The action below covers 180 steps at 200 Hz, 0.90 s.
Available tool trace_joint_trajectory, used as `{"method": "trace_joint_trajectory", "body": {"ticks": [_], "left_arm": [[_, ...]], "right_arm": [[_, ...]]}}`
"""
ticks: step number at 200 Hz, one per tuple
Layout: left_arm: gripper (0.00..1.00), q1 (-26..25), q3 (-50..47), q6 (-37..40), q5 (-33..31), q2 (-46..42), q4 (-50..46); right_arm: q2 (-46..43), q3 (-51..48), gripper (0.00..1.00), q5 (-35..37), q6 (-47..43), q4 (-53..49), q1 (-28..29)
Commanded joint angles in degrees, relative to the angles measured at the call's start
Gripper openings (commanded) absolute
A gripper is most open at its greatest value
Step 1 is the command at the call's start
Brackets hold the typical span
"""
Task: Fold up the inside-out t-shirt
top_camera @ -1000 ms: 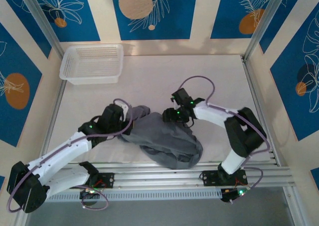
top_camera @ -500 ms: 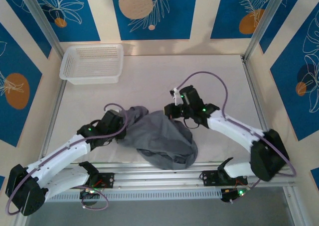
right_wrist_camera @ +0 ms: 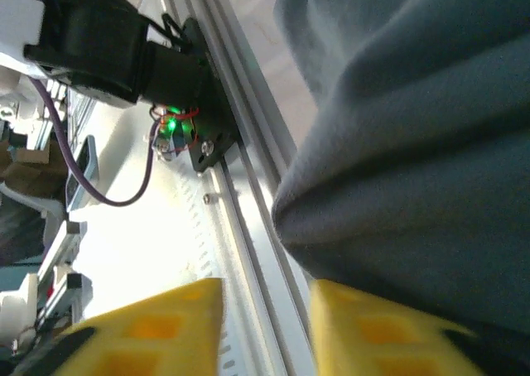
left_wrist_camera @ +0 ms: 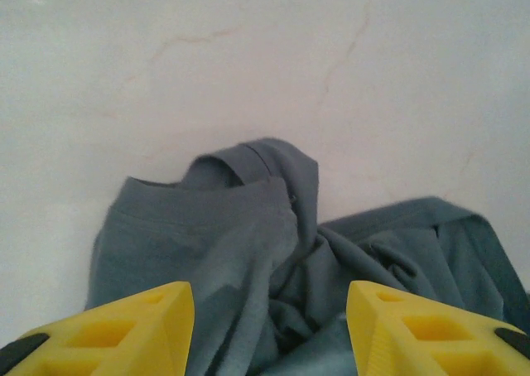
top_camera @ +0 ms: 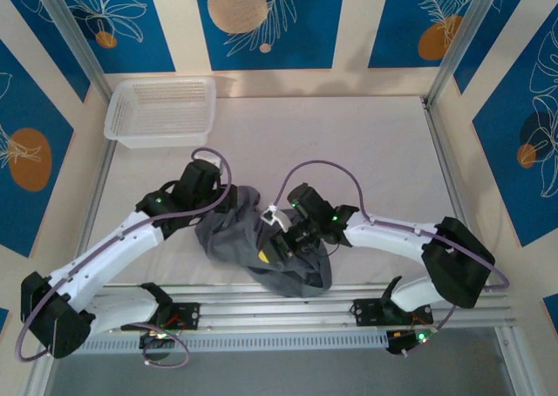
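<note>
The inside-out t-shirt (top_camera: 231, 243) is lying bunched in a heap at the bench's (top_camera: 349, 143) near edge. The left gripper (left_wrist_camera: 269, 310) is hovering over it with fingers spread, and the right gripper (right_wrist_camera: 265, 310) is sitting parted and empty beside a fold. Being limp and light, it is likely going to sag, so a stitched hem looks like the best hold.

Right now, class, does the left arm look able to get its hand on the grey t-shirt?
Probably yes. The left hand is open, and the t-shirt lies bunched on the table directly ahead of its fingers, with nothing between them.
</note>
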Motion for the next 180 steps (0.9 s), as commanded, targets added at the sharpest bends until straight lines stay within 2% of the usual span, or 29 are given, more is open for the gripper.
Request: {"method": "trace_joint_trajectory", "body": {"ticks": [1, 14, 35, 55, 78, 94, 102, 110, 119, 123, 157, 180], "left_arm": [[0.57, 0.5, 1.6, 2.8, 11.0, 5.2, 3.3], [0.60, 0.2, 5.8, 4.2, 13.2, 11.7, 0.9], [0.67, -0.1, 12.0, 6.3, 5.2, 20.9, -3.2], [0.74, 0.0, 16.9, 9.6, -2.6, 28.7, -6.2], [0.74, 0.2, 22.4, 13.3, -4.6, 39.2, -10.4], [0.66, 0.5, 24.1, 14.2, -4.4, 44.5, -10.5], [0.57, 0.5, 24.7, 14.6, -3.7, 45.8, -10.0], [0.39, 0.5, 25.2, 14.6, -2.8, 46.0, -9.3], [0.10, 0.6, 25.6, 14.8, -0.8, 44.9, -8.1], [0.00, 0.7, 25.8, 14.9, 0.4, 44.1, -7.6], [0.00, 1.8, 26.1, 14.3, 14.7, 30.3, -0.9], [0.00, 2.6, 26.2, 12.5, 24.9, 20.4, 2.0]], "right_arm": [[-9.1, -1.2, 0.48, 10.3, 3.9, 2.2, -5.1], [-10.5, -3.1, 0.50, 18.5, 7.6, 3.8, -9.9], [-6.6, -0.5, 0.51, 24.6, 14.6, -1.1, -16.5], [-1.3, 3.1, 0.55, 23.2, 15.9, -3.7, -17.6], [2.3, 4.1, 0.59, 21.7, 17.3, -3.3, -16.7], [3.9, 4.1, 0.59, 20.3, 18.1, -2.7, -16.3], [4.4, 4.2, 0.60, 19.2, 18.1, -2.6, -16.2], [4.8, 4.4, 0.59, 18.4, 18.1, -2.7, -16.0], [4.9, 4.6, 0.59, 17.9, 18.1, -3.0, -15.8], [4.8, 4.7, 0.59, 17.8, 18.0, -3.2, -15.7], [0.7, 4.4, 0.60, 20.2, 15.8, -4.1, -15.6], [-5.8, 3.1, 0.60, 23.9, 11.0, -2.5, -15.6]]}}
